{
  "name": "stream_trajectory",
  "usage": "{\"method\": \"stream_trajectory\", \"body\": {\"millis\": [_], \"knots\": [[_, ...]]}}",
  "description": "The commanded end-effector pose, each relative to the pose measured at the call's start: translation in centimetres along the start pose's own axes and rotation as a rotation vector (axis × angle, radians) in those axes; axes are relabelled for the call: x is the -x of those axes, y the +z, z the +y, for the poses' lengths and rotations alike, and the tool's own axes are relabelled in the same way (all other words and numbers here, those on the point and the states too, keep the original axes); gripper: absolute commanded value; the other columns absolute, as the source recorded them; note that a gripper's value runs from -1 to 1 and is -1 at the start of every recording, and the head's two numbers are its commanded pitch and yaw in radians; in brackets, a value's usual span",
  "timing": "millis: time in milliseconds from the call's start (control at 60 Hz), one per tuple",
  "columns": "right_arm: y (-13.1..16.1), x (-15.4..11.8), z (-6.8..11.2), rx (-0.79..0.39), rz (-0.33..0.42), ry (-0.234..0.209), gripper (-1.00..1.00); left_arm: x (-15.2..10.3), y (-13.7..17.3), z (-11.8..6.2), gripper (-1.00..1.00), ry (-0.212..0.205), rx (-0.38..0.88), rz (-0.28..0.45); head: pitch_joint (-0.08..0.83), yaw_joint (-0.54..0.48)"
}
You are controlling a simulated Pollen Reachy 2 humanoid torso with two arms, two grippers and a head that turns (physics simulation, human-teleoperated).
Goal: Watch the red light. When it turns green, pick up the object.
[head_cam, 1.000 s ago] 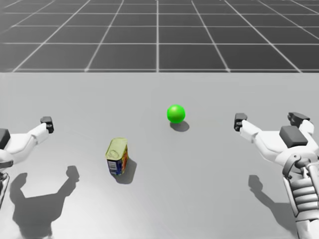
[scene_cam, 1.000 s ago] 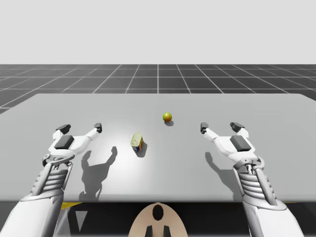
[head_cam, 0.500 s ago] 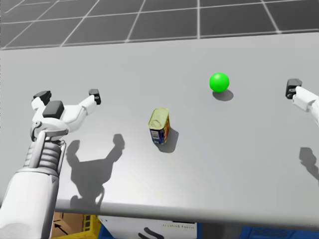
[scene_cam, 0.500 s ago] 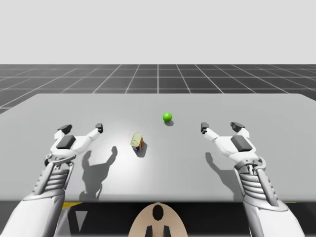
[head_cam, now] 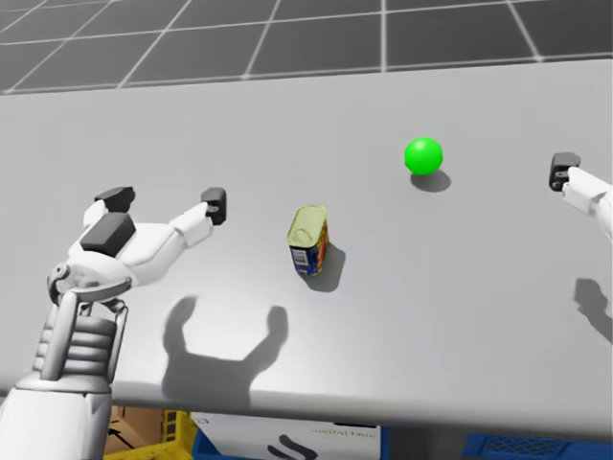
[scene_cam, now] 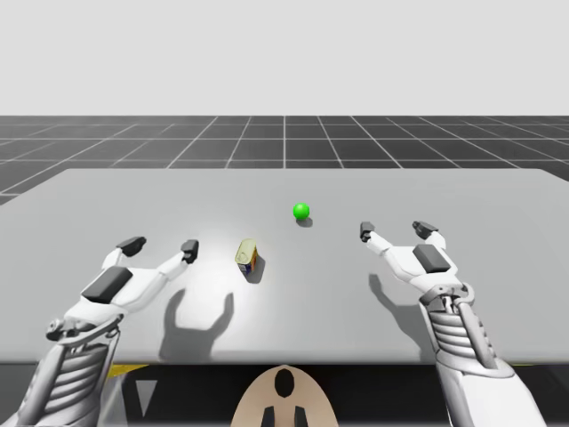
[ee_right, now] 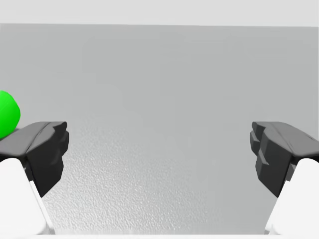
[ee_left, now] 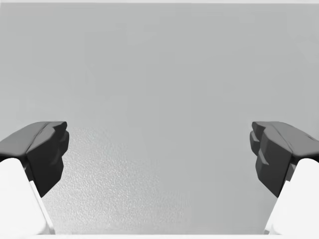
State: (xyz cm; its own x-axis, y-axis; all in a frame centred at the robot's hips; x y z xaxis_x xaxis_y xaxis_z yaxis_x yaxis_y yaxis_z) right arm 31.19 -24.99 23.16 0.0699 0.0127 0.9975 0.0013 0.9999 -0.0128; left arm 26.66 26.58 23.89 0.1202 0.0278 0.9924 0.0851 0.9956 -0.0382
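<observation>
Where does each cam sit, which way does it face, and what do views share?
High view: fixed above the table, looking down at can and green light; both arms, left gripper, right gripper, head top.
Head view: on my head, aimed down-left at the can; left arm, one right fingertip.
Left wrist view: on left hand, facing tabletop; its open fingers.
Right wrist view: on right hand, facing tabletop; open fingers, light beside one.
Shared: high and head views both hold can, light, left gripper.
</observation>
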Motion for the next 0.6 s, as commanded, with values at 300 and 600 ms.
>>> {"method": "stream_trajectory", "body": {"millis": [300,600], "knots": [[0.2,-0.1,0.2,-0.003,-0.005,-0.008,-1.0,10.3,1.9,-8.7,-1.0,0.093,0.175,0.17,0.63,0.17],[0.3,-0.3,0.2,-0.008,-0.006,-0.013,-1.0,10.9,-2.6,-12.9,-1.0,0.076,0.179,0.184,0.623,0.18]]}}
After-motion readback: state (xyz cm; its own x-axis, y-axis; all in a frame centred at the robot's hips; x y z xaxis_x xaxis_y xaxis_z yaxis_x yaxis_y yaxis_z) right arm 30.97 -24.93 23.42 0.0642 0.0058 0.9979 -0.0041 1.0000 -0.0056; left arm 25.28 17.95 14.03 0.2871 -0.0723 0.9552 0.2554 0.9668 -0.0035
